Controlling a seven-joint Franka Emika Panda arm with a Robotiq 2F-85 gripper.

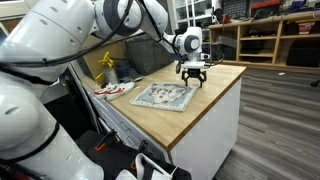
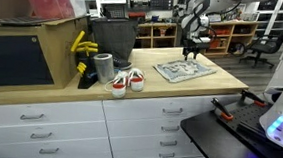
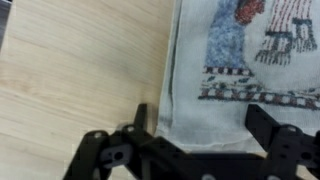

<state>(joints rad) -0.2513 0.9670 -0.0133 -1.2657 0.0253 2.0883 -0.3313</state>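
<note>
One open gripper above the edge of a flat printed cloth

Closest, in the wrist view, the gripper (image 3: pixel 200 125) has its two black fingers (image 3: pixel 140 118) spread wide with nothing between them. One finger sits over bare wood and the other over fabric, so the jaws straddle the hemmed edge of the printed cloth (image 3: pixel 240 60). The cloth is pale, with blue and red figures and a patterned border. Whether the fingertips touch it cannot be told from this view.

Both exterior views show the gripper (image 1: pixel 193 78) pointing straight down at one end of the cloth (image 1: pixel 163 96), close above it. The cloth (image 2: pixel 184 70) lies spread flat near the middle of the countertop (image 2: pixel 231 87), neither bunched nor lifted. Judging from this, the approach looks finished while the grasp has not begun: no pinch, no lift, no fold.

The surface is a light wooden countertop (image 1: pixel 215 95) over white drawers (image 2: pixel 138 124). Along it, apart from the cloth, lies a pair of red and white shoes (image 2: pixel 127 82). Beside them stands a grey cup (image 2: pixel 103 66), with a dark bin (image 2: pixel 109 35) behind and a yellow object (image 2: pixel 82 47), too small to identify.

Farthest back, the room is a workshop with wooden shelves (image 1: pixel 270 35) holding assorted gear.
</note>
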